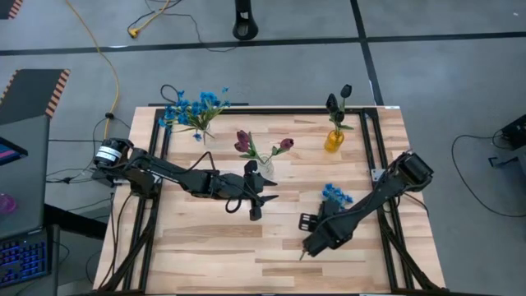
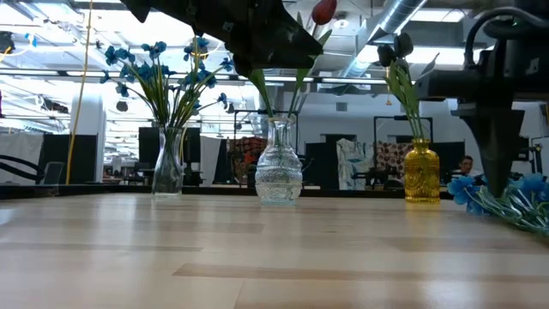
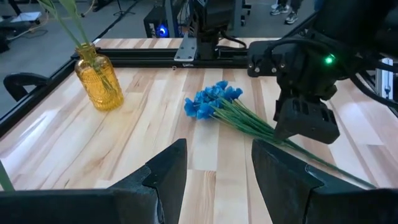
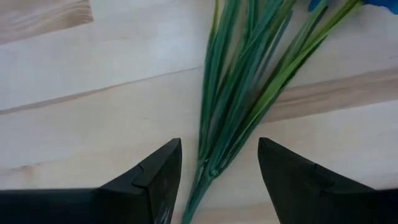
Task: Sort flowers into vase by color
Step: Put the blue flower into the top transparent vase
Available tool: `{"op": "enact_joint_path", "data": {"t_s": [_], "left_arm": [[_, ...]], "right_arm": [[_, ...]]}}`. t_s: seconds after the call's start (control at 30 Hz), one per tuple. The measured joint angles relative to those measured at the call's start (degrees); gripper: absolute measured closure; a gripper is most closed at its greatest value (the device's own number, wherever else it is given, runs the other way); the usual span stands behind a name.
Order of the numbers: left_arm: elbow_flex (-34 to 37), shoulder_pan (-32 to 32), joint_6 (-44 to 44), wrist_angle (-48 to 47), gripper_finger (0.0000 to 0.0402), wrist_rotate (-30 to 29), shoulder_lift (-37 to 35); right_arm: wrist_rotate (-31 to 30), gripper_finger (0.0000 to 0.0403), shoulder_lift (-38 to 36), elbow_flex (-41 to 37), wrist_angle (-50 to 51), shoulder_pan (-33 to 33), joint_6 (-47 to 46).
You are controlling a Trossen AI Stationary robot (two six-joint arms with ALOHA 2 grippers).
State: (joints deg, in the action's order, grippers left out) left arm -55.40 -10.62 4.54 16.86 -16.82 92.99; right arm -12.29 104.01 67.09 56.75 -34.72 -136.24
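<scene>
A loose blue sprig (image 1: 335,194) lies flat on the table, blooms (image 3: 211,99) toward the far side and green stems (image 4: 233,106) running under my right arm. My right gripper (image 4: 217,183) is open and low over the stems' lower end, one finger on each side, touching nothing. My left gripper (image 1: 256,200) is open and hovers by the middle clear vase (image 2: 279,163), which holds red tulips (image 1: 246,144). A clear vase (image 2: 167,163) holds blue flowers (image 1: 193,107). A yellow vase (image 3: 98,78) holds near-black buds (image 1: 339,97).
The three vases stand in a row along the table's far side. A dark metal frame (image 1: 374,140) runs along the table's edges. Bare wood (image 1: 197,247) fills the near half of the table. Cables lie on the floor beyond the table's far edge.
</scene>
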Motion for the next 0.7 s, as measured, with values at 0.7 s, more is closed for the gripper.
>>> {"op": "enact_joint_path", "data": {"t_s": [0.7], "left_arm": [[0.0,0.0,0.6,-1.2,0.0232,0.0,0.0]], "right_arm": [[3.2,0.0171,4.1,0.0,-0.2,0.4,0.2]]}}
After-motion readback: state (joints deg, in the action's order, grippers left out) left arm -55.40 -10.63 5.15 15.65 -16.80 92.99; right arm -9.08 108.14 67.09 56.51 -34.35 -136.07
